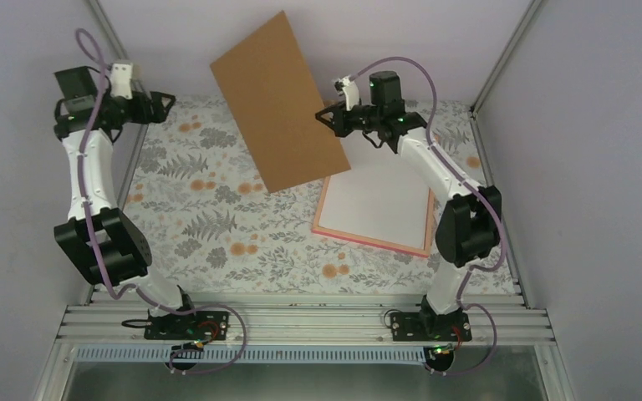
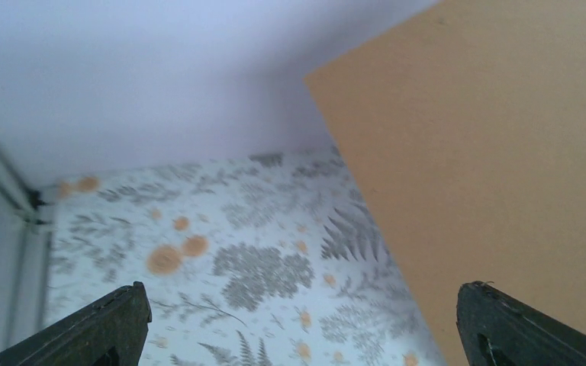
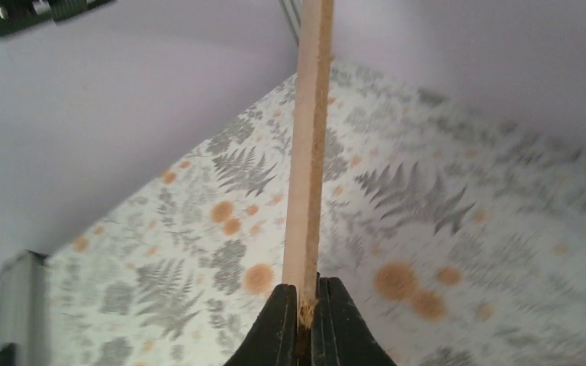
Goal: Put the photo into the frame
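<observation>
The pink-bordered frame [image 1: 368,241] lies flat on the floral table at the right, with a plain white sheet [image 1: 380,205] filling it; I cannot tell whether it is the photo's back, and no printed picture shows. My right gripper [image 1: 328,117] is shut on the edge of the plain brown board [image 1: 280,100] and holds it tilted in the air to the frame's left. In the right wrist view the gripper [image 3: 305,293] pinches the board's edge [image 3: 309,152]. My left gripper [image 1: 167,104] is open and empty at the far left; its wrist view [image 2: 303,293] shows the board [image 2: 488,168] to the right.
A floral cloth [image 1: 209,217] covers the table. Lilac walls with metal posts close in the back and both sides. An aluminium rail [image 1: 301,322] with both arm bases runs along the near edge.
</observation>
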Tool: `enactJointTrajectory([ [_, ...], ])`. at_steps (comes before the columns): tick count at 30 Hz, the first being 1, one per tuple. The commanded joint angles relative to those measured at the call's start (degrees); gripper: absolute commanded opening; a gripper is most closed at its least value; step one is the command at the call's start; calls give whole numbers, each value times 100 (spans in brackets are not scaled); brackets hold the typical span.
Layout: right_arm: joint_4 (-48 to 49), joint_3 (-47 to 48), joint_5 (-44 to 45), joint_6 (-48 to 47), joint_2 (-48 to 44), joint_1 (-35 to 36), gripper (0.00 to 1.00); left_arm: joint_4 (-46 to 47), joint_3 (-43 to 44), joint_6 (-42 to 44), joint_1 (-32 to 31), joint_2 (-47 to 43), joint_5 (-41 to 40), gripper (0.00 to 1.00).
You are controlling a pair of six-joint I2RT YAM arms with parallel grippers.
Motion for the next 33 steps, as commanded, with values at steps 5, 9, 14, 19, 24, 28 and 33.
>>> enactJointTrajectory([
  [5, 1167, -758, 1968, -3721, -1278, 938, 4, -459, 799, -136, 574, -141, 796, 100],
  [9, 1972, -1677, 2782, -4717, -1743, 1538, 4, -536, 700, -260, 618, -362, 637, 100],
  [14, 3395, -3450, 2788, -6407, -2383, 2058, 4, -482, 289, 46, 705, -619, 740, 100],
  [19, 3640, -4048, 2666, -7193, -2585, 2350, 4, -838, -311, 983, 301, -952, 823, 100],
  [24, 4776, -5212, 2607, -8273, -2780, 2513, 4, -1135, -841, 1856, -353, -1261, 351, 100],
  [28, 4960, -5225, 2638, -8388, -2610, 2528, 4, -1344, -1205, 2325, -947, -1540, 104, 100],
  [33, 3921, -4062, 2744, -7739, -2147, 2455, 4, -1425, -1883, 3266, -1933, -2425, -677, 99],
])
